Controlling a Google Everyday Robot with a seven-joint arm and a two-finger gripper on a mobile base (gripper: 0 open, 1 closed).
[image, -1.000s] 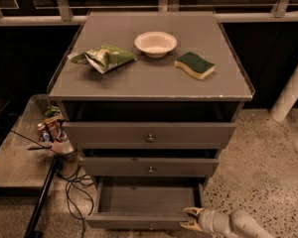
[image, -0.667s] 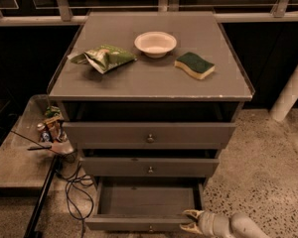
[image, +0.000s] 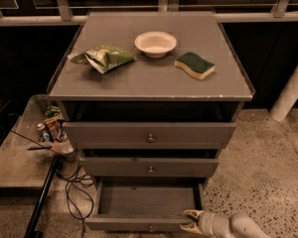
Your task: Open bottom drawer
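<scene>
**Opening of bottom drawer, closing stage.**
Drawn well out beneath the two upper drawers of the cabinet; gripper at right end of drawer front, fingers apart about its edge. Likely next: release, then straight withdrawal without nudging front inward.

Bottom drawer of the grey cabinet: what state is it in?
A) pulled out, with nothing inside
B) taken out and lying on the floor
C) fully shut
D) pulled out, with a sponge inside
A: the bottom drawer stands pulled out well past the middle drawer, and its plain grey inside shows nothing in it. The gripper is at the right end of its front.
</scene>
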